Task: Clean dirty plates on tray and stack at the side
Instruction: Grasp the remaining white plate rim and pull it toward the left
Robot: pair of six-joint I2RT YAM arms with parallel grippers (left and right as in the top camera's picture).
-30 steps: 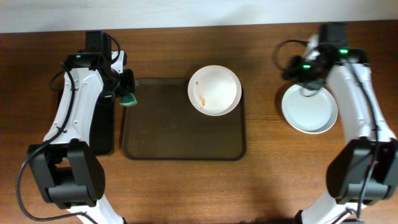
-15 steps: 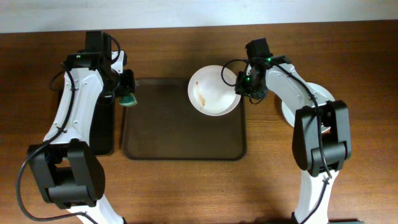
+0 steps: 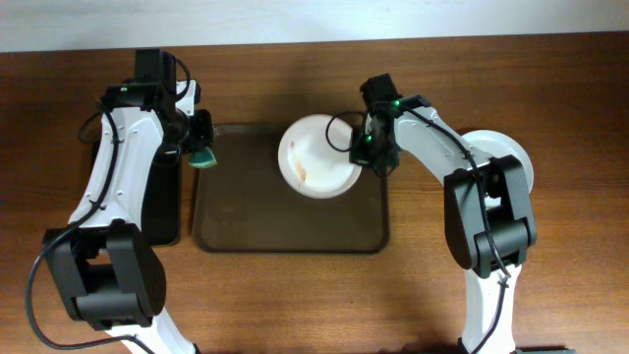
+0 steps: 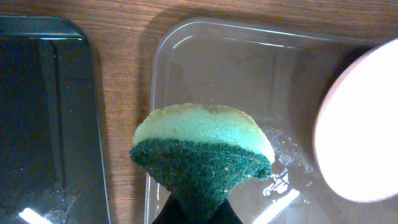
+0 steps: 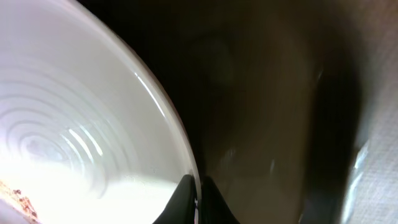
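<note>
- The tray (image 3: 246, 221) lay nearest, in the middle of the table. It was a dark-brown rectangle with rounded corners and a low rim, and its bare floor was glossy enough to mirror the lights in the left wrist view.
- Toward the right edge sat the clean plate (image 3: 518, 159), pale and round. It was half hidden under the right arm, so I could not tell if more than one was stacked there.
- The dirty plate (image 3: 317, 155) rested on the tray's far-right part. It had slid left and slightly nearer than half a second before, away from the tray's corner. This looked like the right arm dragging it into reach for scrubbing.
- Up close the dirty plate (image 5: 74, 137) was smooth, shiny white with fine concentric rings, and a brown-orange smear (image 3: 301, 175) marked its left side.
- The right gripper (image 3: 366, 147) had been over the clean plate a second earlier. Now it was clamped on the dirty plate's right rim, with its fingertips (image 5: 186, 198) straddling the thin edge.
- The left gripper (image 3: 201, 147) had not moved and hovered by the tray's far-left corner. It was clenched on a sponge (image 4: 202, 155) that was squeezed into a wedge, with soft pale-green foam above a coarse dark-green scouring face.
- Scrubbing seemed about to begin, with one plate left to clean.
- Along the left edge lay a narrow black tray (image 3: 162, 211).
</note>
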